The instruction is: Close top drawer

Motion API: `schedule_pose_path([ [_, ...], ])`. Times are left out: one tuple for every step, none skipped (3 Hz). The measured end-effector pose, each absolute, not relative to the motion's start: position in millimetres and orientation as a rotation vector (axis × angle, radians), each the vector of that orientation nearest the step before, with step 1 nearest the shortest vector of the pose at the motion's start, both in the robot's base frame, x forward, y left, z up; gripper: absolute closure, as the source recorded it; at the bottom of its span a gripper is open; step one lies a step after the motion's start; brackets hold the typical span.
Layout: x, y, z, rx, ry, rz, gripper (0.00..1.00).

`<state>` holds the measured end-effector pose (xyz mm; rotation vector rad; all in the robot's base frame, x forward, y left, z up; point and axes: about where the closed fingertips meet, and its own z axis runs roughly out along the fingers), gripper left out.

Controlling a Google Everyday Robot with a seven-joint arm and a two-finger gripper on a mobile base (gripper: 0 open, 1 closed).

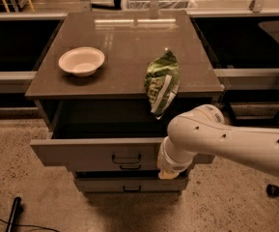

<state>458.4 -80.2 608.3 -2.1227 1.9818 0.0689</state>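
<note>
The top drawer (81,152) of the grey-brown cabinet stands pulled out, and its inside looks dark and empty. Its small black handle (126,159) is centred on the front. My white arm (226,139) reaches in from the right. My gripper (165,173) hangs below the arm's wrist, right in front of the right part of the drawer front, just right of the handle. It is mostly hidden behind the wrist, and I cannot tell whether it touches the front.
On the cabinet top (124,37) sit a white bowl (81,61) at the left and a green chip bag (162,81) that overhangs the front edge above the open drawer. A lower drawer (129,183) shows beneath. A black object (13,212) lies on the floor at the lower left.
</note>
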Motion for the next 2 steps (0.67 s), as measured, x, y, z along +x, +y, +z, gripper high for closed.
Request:
schedule_pose_path([
  [469.0, -90.7, 609.8, -2.048, 2.039, 0.041, 0.87],
  [476.4, -96.6, 610.8, -1.968, 2.096, 0.011, 0.85],
])
